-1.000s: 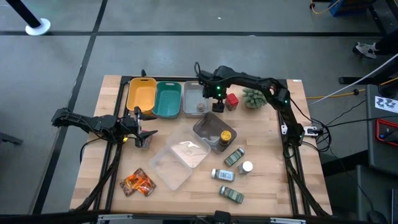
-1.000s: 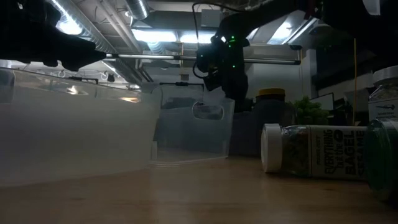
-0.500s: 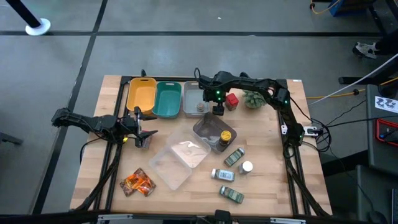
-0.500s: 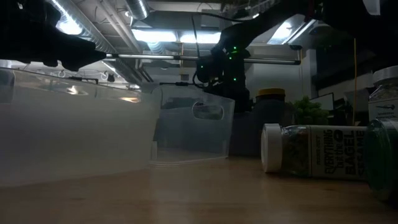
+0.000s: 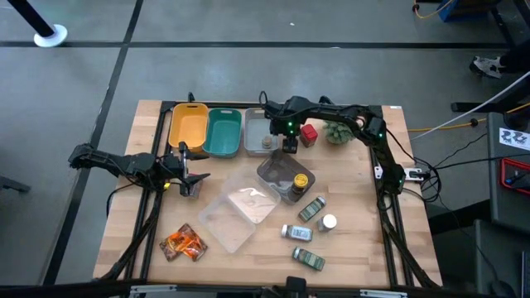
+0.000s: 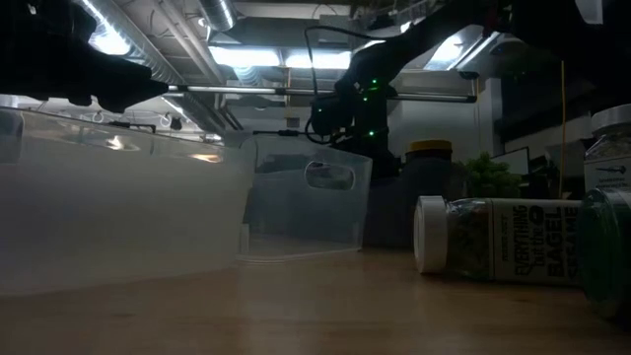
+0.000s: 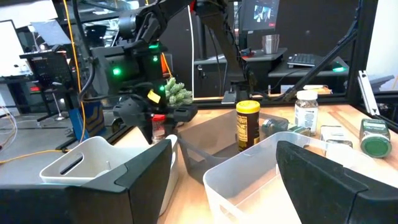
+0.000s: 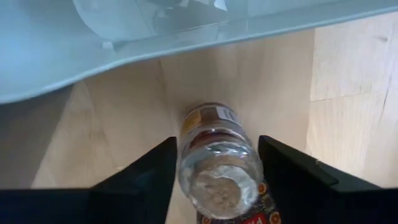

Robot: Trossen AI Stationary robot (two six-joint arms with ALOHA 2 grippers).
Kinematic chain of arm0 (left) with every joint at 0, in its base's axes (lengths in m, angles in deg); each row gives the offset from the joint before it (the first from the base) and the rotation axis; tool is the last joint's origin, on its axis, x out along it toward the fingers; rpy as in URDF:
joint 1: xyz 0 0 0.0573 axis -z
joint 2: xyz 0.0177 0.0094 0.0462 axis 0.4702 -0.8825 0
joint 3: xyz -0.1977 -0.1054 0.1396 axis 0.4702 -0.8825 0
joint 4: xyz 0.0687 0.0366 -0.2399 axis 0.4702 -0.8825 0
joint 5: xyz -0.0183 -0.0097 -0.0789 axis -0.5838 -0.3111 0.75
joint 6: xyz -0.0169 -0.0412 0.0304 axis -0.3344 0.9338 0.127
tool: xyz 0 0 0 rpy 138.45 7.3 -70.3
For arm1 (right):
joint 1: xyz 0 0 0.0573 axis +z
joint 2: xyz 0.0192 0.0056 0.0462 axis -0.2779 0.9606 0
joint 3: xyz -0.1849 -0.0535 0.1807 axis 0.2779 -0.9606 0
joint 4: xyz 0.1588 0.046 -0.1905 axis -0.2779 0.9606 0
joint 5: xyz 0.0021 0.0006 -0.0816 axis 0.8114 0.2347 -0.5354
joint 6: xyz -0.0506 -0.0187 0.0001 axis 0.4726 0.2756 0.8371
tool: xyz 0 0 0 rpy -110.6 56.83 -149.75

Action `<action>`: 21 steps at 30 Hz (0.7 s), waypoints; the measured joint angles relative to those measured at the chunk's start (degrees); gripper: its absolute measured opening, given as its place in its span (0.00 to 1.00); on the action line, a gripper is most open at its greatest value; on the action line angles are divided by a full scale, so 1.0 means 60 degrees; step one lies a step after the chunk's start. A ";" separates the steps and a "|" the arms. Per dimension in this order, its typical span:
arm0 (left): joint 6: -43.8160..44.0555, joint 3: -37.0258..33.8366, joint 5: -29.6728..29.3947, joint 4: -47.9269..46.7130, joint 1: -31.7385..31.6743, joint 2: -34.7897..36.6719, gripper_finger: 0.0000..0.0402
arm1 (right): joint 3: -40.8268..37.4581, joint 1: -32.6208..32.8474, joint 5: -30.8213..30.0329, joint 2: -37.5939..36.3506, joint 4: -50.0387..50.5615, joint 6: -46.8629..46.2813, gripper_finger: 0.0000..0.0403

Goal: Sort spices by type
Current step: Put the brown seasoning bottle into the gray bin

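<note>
Most of the spices remain unsorted. A small clear jar (image 8: 214, 168), standing on the wood just outside the grey bin (image 5: 256, 131) at upper centre of the high view, sits between the fingers of the right gripper (image 5: 291, 146); the pads flank it closely, but whether they press it yet cannot be told. One small item (image 5: 267, 143) already rests in the grey bin; the teal bin (image 5: 222, 132) and yellow bin (image 5: 188, 126) beside it hold nothing visible. A yellow-lidded jar (image 5: 300, 180) stands in the dark clear tray (image 5: 273, 170) at centre. A red cube (image 5: 309, 132) lies beside the spiky plant (image 5: 338, 130), upper right. Two green-labelled jars (image 5: 311, 209) and two white-capped bottles are at lower centre right, orange foil packets (image 5: 184, 242) at lower left beside the large clear tray (image 5: 236, 213). The left gripper (image 5: 192, 174), fingers spread and empty, waits at mid left. Against the earlier frames, the right gripper has dropped lower onto the jar and its fingers have narrowed; the left arm is unchanged.
</note>
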State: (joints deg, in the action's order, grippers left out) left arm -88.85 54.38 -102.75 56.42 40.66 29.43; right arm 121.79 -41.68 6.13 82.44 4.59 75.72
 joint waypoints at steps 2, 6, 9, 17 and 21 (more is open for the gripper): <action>0.0000 0.0003 -0.0001 0.0000 0.0002 0.0000 0.68 | 0.0000 -0.0006 0.0003 0.0000 0.0007 -0.0028 0.48; 0.0000 0.0003 -0.0002 0.0000 0.0001 0.0000 0.68 | 0.0007 -0.0002 -0.0087 0.0000 0.0067 -0.0013 0.45; 0.0000 0.0004 0.0000 -0.0003 -0.0001 0.0000 0.68 | 0.0035 0.0003 -0.0172 0.0000 0.0181 0.0001 0.45; 0.0000 0.0003 0.0002 0.0000 0.0002 0.0000 0.68 | 0.0628 -0.0002 -0.0494 0.0007 0.1008 0.0008 0.46; 0.0000 0.0001 0.0001 -0.0003 0.0001 0.0000 0.68 | 0.1242 -0.0002 -0.0533 0.0007 0.1448 0.0008 0.45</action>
State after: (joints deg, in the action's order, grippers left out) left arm -88.85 54.39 -102.75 56.40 40.67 29.43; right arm 129.25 -41.70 2.93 82.49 13.28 75.77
